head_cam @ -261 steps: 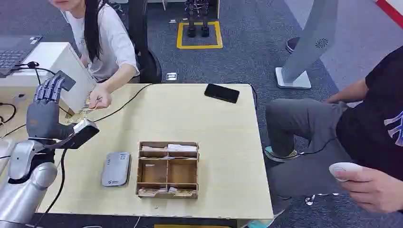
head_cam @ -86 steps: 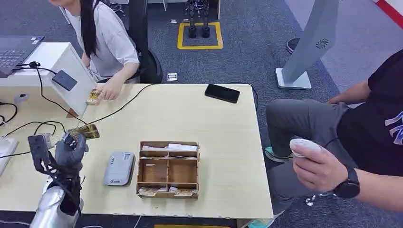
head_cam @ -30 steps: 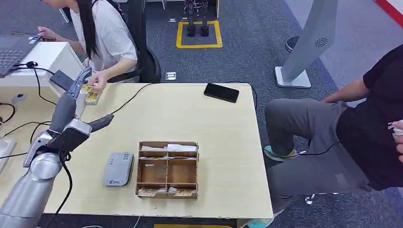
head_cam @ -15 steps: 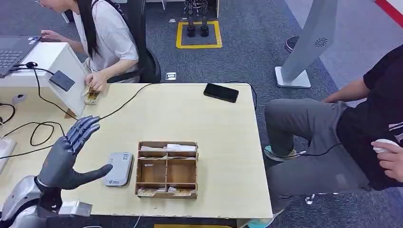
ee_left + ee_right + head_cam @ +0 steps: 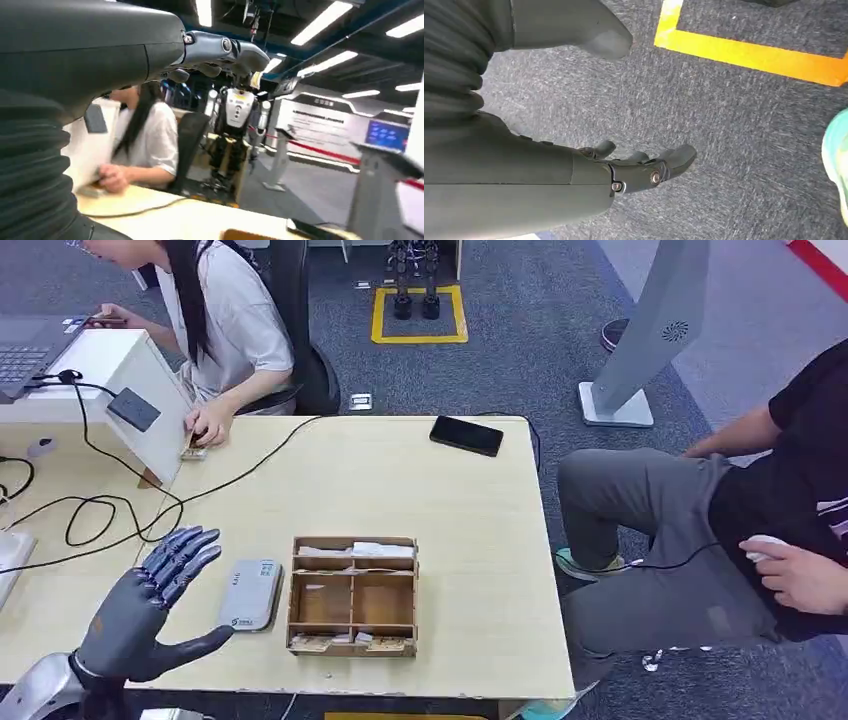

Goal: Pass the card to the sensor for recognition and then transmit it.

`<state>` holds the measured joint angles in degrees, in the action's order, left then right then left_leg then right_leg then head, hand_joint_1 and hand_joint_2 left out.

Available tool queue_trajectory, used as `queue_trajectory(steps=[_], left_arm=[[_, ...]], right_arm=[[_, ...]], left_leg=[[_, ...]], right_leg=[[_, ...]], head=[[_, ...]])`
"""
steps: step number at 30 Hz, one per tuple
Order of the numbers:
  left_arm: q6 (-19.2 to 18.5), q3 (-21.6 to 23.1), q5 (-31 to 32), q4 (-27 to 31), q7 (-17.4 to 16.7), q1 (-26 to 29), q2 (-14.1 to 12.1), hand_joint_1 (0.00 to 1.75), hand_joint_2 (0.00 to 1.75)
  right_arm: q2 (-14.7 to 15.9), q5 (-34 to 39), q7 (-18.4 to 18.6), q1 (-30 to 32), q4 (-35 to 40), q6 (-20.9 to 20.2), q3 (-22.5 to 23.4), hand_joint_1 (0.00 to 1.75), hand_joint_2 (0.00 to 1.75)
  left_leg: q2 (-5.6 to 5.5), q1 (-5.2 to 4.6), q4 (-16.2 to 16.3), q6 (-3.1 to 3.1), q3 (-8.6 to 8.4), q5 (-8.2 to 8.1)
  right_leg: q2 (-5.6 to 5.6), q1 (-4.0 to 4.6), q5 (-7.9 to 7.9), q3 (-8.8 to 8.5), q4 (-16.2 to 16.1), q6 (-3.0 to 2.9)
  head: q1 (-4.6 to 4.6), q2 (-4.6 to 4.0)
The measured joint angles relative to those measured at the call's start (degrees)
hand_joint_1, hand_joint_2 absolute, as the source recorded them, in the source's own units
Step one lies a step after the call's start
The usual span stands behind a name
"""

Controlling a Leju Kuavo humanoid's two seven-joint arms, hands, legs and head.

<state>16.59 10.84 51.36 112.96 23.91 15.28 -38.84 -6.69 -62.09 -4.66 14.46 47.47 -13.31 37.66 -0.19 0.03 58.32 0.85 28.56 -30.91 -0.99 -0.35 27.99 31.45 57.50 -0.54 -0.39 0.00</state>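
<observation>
Hovering empty left hand (image 5: 140,615), card (image 5: 193,452) mostly hidden under person's hand (image 5: 208,425)

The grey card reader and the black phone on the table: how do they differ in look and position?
The grey card reader is light, with rounded corners, near the robot's edge, beside the wooden organizer. The black phone is dark, slimmer, near the far edge, lying askew. Both lie flat on the table.

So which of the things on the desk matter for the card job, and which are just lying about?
Job:
- grey card reader
- wooden divided box with cards in it
- cards under the person's hand
- left hand, empty

Lying about:
- black phone
- black cables
- laptop
</observation>
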Motion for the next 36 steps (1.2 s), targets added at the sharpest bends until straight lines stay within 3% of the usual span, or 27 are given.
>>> queue_trajectory(steps=[5,13,17,19,20,22,30,36], left_arm=[[2.12,2.63,2.85,-0.77,-3.39,-0.01,-0.02,0.00,1.75],[-1.29,11.96,9.32,-6.82,-13.71,-3.64,2.63,0.00,1.75],[-1.66,12.97,9.60,-7.37,-14.52,-3.89,3.09,0.00,1.75],[-1.86,15.60,10.56,-8.83,-17.03,-4.42,4.65,0.00,1.75],[-1.83,18.19,12.29,-10.89,-20.03,-5.70,6.87,0.00,1.75],[-1.86,19.49,13.25,-12.37,-21.90,-6.48,7.80,0.00,1.75],[-3.58,21.35,12.03,-15.52,-23.13,-7.72,8.55,0.00,1.75],[-5.46,21.81,9.12,-15.98,-20.68,-8.04,7.41,0.00,1.75]], right_arm=[[-0.64,-2.78,-1.42,-0.69,0.00,-0.15,2.08,0.00,1.75],[-2.47,-5.36,-1.70,-2.06,0.72,-0.59,5.34,0.00,1.75],[-2.73,-5.73,-1.64,-2.06,0.94,-0.83,5.69,0.00,1.75],[-3.54,-6.43,-1.51,-2.00,1.79,-1.68,6.56,0.00,1.75],[-4.42,-7.46,-1.55,-2.06,2.86,-2.47,7.70,0.00,1.75],[-4.77,-8.30,-1.96,-2.09,3.41,-2.47,8.24,0.00,1.75],[-5.66,-10.23,-2.40,-2.33,4.31,-2.87,10.08,0.00,1.75],[-5.88,-11.17,-2.75,-2.31,5.11,-3.56,10.84,0.00,1.75]], left_leg=[[-0.04,-0.01,0.00,0.00,0.00,-0.01],[-0.05,-0.02,0.00,0.00,-0.02,0.00],[-0.05,-0.02,0.00,0.00,-0.03,0.00],[-0.04,-0.02,0.01,0.00,-0.03,0.00],[-0.05,-0.03,0.01,0.01,-0.01,-0.01],[-0.04,-0.02,0.01,0.01,-0.01,-0.01],[-0.04,-0.01,0.01,0.00,-0.02,0.00],[-0.04,0.00,0.01,0.00,-0.02,0.00]], right_leg=[[0.04,0.00,0.01,0.00,-0.01,0.01],[0.05,-0.01,0.00,-0.03,-0.01,0.00],[0.05,-0.01,0.00,-0.03,-0.01,0.00],[0.02,-0.01,0.00,-0.01,-0.01,0.00],[0.05,-0.01,0.00,-0.01,-0.02,0.01],[0.04,-0.01,0.00,-0.01,-0.02,0.01],[0.04,0.00,0.00,-0.01,-0.01,0.00],[0.04,0.00,0.00,-0.01,-0.01,0.00]], head=[[0.00,0.00],[0.02,0.00],[0.00,0.00],[0.00,0.00],[0.02,0.00],[0.00,0.00],[0.00,0.00],[0.02,0.00]])
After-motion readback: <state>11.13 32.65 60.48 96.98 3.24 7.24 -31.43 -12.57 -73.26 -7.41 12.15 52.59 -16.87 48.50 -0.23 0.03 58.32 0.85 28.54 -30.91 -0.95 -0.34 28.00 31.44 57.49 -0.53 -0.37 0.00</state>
